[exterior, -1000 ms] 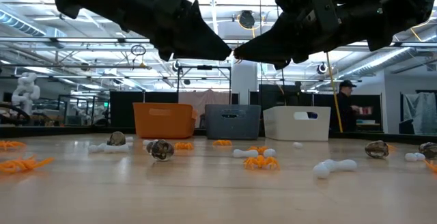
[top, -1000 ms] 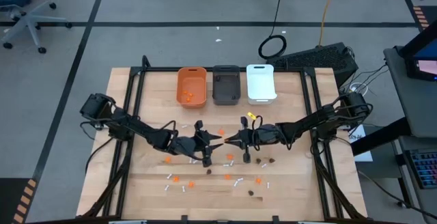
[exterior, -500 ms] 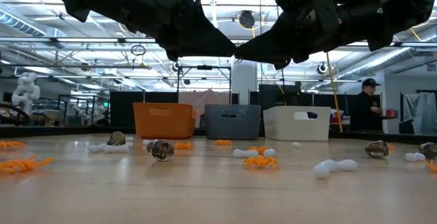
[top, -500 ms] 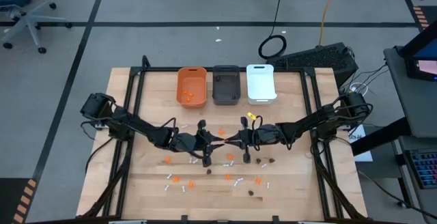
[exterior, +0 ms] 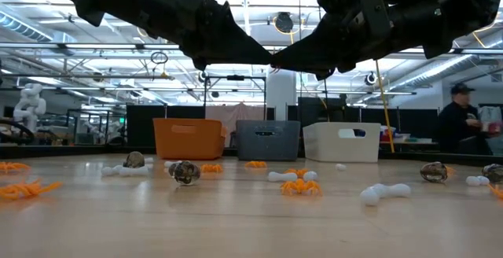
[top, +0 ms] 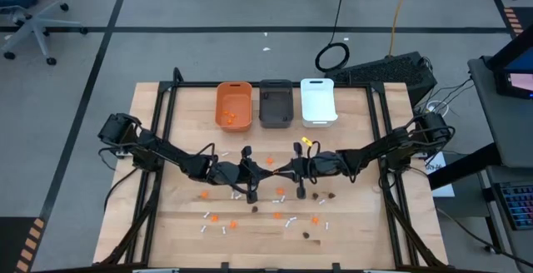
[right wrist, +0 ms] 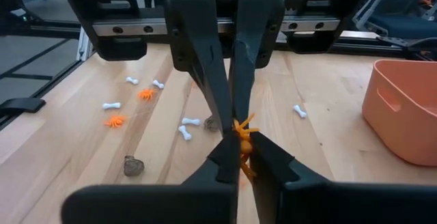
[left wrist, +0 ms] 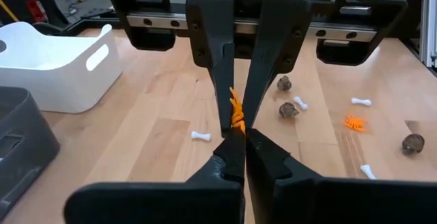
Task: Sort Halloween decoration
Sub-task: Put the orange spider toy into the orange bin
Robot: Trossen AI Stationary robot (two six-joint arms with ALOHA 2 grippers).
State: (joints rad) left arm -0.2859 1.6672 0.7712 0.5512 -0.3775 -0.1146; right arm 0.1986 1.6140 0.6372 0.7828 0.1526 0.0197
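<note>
Orange spider piece (right wrist: 240, 136) is hanging between both pincers, tip to tip, in front of the dark grey bin (top: 276, 104). Left pincer (top: 266, 173) and right pincer (top: 279, 173) are both pinching it shut, equally near.

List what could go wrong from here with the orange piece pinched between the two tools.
1. Both the left tool and the right tool are shut on one small orange spider in mid-air; if either pulls away unevenly, it could tear or drop.
2. If dropped, it would land among the loose white bones and dark lumps on the table, not in the orange bin.
</note>
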